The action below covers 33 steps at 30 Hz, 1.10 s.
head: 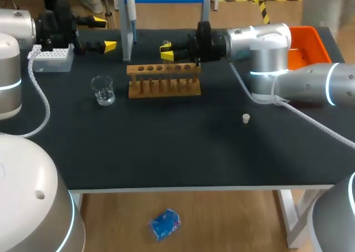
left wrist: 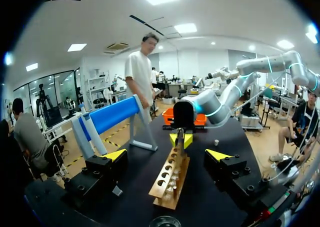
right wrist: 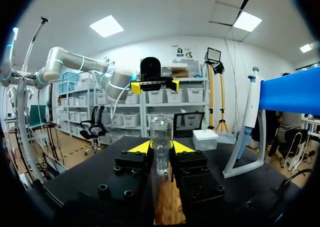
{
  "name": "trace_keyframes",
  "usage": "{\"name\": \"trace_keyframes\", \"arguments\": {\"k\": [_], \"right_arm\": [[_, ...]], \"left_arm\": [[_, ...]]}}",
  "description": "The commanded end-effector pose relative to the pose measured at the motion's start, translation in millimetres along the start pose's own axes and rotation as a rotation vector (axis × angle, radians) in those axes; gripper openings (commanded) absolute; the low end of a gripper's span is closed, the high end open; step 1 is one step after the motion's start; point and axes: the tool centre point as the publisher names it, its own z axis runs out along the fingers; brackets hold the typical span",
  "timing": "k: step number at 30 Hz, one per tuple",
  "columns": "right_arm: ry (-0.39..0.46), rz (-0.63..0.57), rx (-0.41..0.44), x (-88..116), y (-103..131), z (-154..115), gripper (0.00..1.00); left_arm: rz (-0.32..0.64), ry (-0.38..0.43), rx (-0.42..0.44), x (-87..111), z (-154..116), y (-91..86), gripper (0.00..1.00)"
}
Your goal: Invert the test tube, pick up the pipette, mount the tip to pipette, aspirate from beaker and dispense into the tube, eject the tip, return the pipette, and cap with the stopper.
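Clear glass test tube (right wrist: 161,129) is clamped in the right gripper (right wrist: 161,148) above the brown wooden rack (head: 164,69); the left gripper (left wrist: 167,154) has fingers apart.

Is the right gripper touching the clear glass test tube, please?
Touching: in the right wrist view, the right gripper clamps the test tube from both sides.

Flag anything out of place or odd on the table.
Only the stopper stands out: it lies loose on the table, well apart from the wooden rack. The beaker stands upright; nothing looks spilled.
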Motion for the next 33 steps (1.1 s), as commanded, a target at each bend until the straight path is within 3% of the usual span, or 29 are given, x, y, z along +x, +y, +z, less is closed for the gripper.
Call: {"name": "trace_keyframes", "arguments": {"k": [1,33], "right_arm": [[0.002,0.001,-0.002,-0.6,0.2,-1.3,0.00],[-0.019,0.003,-0.035,4.5,43.8,-6.2,0.00]], "left_arm": [[-0.001,0.004,-0.003,-0.4,-1.1,-0.5,1.00],[-0.001,0.004,-0.003,-0.4,-1.1,-0.5,1.00]]}}
